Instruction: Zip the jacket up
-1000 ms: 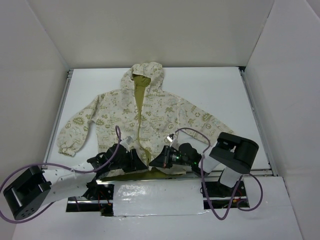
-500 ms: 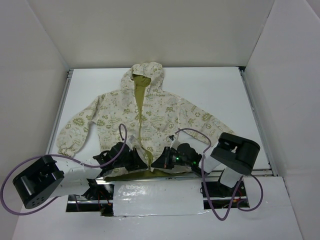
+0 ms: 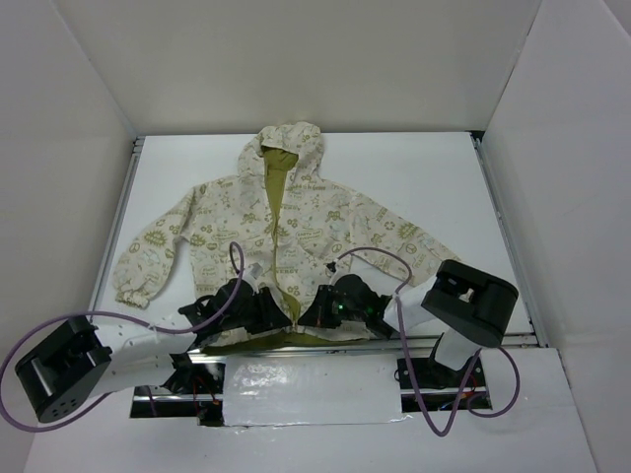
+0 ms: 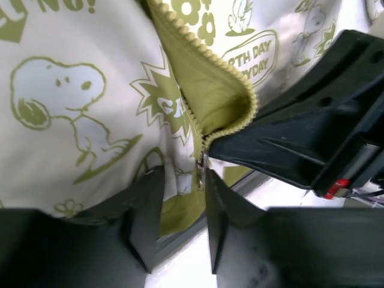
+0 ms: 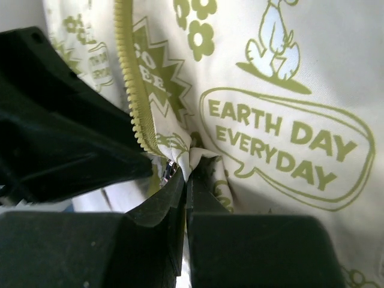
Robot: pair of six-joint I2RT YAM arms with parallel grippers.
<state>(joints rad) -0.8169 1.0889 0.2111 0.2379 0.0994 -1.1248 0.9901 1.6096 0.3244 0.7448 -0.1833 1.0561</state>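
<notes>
The cream jacket [image 3: 315,222] with olive prints lies flat on the white table, hood at the far side, its front zipper parted up the middle. Both grippers meet at the bottom hem by the zipper's base. My left gripper [image 4: 183,180] stands open, with the hem corner and the metal zipper slider [image 4: 202,170] between its fingers; the slider lies against the right finger. My right gripper [image 5: 187,174] is shut on a pinch of jacket fabric [image 5: 288,90] just beside the olive zipper teeth [image 5: 129,90]. From above, the left gripper [image 3: 281,313] and right gripper [image 3: 311,315] almost touch.
The table's [image 3: 444,177] near edge has a metal rail right under the hem. A silver panel [image 3: 311,389] lies between the arm bases. Purple cables [image 3: 375,258] loop over both arms. White walls close in the left, right and far sides.
The left arm's rear links swung outward and back while its gripper stayed at the hem. The right gripper edged slightly left, still holding the fabric.
</notes>
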